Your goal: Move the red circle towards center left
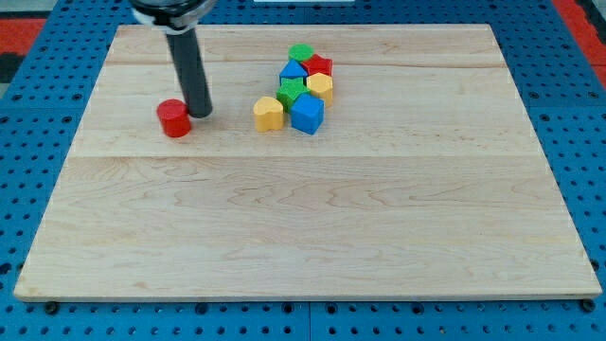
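Red circle [174,118] touching my tip [201,115]; bare board [284,227] leftward; no claw visible.

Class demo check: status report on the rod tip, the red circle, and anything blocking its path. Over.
My tip down, just right of the red circle block, about touching. Circle in wooden board's upper left. Nothing left of it; block cluster sits well right.

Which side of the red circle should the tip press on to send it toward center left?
Press its side wall on the view's upper right. My tip already stands there, close against the red circle. The block is a low round cylinder, so aim through its middle or it may slip off sideways. The cluster led by the yellow block sits well to the view's right, out of the path.
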### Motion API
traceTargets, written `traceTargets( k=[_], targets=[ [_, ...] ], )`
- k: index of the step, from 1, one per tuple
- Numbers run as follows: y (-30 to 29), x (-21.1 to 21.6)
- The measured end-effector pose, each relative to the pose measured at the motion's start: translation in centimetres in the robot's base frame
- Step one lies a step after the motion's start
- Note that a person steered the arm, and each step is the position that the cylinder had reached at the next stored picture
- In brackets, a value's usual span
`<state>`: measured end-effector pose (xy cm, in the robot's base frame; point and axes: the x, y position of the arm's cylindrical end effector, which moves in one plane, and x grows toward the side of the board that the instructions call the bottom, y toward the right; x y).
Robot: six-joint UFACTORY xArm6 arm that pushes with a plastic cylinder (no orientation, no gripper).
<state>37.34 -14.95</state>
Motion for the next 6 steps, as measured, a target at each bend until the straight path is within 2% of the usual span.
traceTargets(
  k=[3,5,6],
  targets=[
    [-4.6,5.3],
    [-7.3,10.8],
    [-8.6,8.8]
  ],
)
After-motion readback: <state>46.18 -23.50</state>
